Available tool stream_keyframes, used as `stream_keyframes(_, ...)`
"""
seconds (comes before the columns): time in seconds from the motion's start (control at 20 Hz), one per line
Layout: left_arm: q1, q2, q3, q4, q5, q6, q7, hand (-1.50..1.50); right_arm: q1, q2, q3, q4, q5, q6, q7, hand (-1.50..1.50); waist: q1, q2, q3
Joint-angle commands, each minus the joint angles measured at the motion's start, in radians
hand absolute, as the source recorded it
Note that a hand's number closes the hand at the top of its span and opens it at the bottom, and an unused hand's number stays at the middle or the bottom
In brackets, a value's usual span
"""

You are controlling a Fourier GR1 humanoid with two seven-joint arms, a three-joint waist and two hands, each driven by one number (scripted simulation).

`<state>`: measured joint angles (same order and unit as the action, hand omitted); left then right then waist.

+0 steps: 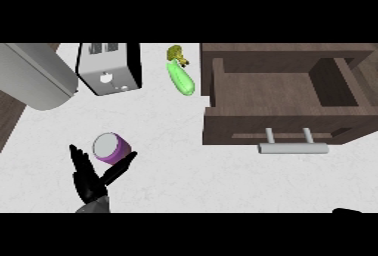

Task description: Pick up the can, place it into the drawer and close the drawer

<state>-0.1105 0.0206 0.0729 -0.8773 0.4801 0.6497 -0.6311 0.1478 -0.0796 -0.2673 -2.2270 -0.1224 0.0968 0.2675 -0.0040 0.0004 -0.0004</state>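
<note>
Task is sitting at the very start: the can [111,148] is standing upright on the white worktop [184,170] at about 8 o'clock in the head view, not lifted yet. The left robot hand [92,177] is coming in from 7 o'clock with its digits spread wide, long fingers [77,160] running up the can's left side and the thumb [122,167] angling in under its lower right. It is bracketing the can, nothing curled round it, and whether there is contact I cannot tell.

The drawer [284,95] is standing pulled open at 2 o'clock, well apart from the can, nothing visible inside it, with its metal handle [293,147] facing the robot. So still left, by my reading: grasp, lift, carry across to the right, drop in, push shut.

The right robot hand [347,211] is barely showing as a dark sliver at 5 o'clock (too little in view to tell its fingers).

Counts: one can, one drawer, one handle, one toaster [111,67] at 11 o'clock, one green cucumber-like vegetable [181,79] at 12 o'clock, one small yellowish item [176,53] just above it, one large grey rounded object [33,75] at 10 o'clock.
</note>
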Motion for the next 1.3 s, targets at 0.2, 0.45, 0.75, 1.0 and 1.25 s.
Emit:
stream_keyframes(0.2, -0.13, -0.002, 0.058, 0.203, -0.01, -0.078, -0.097, -1.5, 0.022, -0.007, -0.024, -0.027, -0.008, 0.03, 0.004, -1.5, -0.004, 0.0, 0.0)
stream_keyframes(0.45, -0.206, 0.052, 0.056, 0.268, -0.012, -0.203, -0.059, -1.5, -0.035, 0.01, -0.007, 0.014, 0.032, -0.007, 0.005, -1.5, -0.003, 0.001, 0.0)
stream_keyframes(0.75, -0.332, 0.034, 0.111, 0.423, 0.003, -0.28, -0.139, 1.5, -0.052, -0.033, -0.056, -0.013, -0.02, 0.012, 0.049, -1.5, -0.008, 0.002, -0.001)
stream_keyframes(1.0, -0.301, 0.043, 0.083, 0.359, -0.019, -0.302, -0.113, 1.5, -0.153, -0.07, -0.084, 0.076, -0.015, -0.012, 0.054, -1.5, 0.0, 0.001, 0.0)
stream_keyframes(1.25, -0.391, 0.113, -0.024, 0.446, -0.108, -0.502, -0.053, 1.5, -0.046, -0.026, -0.063, -0.028, -0.003, 0.009, 0.021, -1.5, -0.025, 0.005, -0.001)
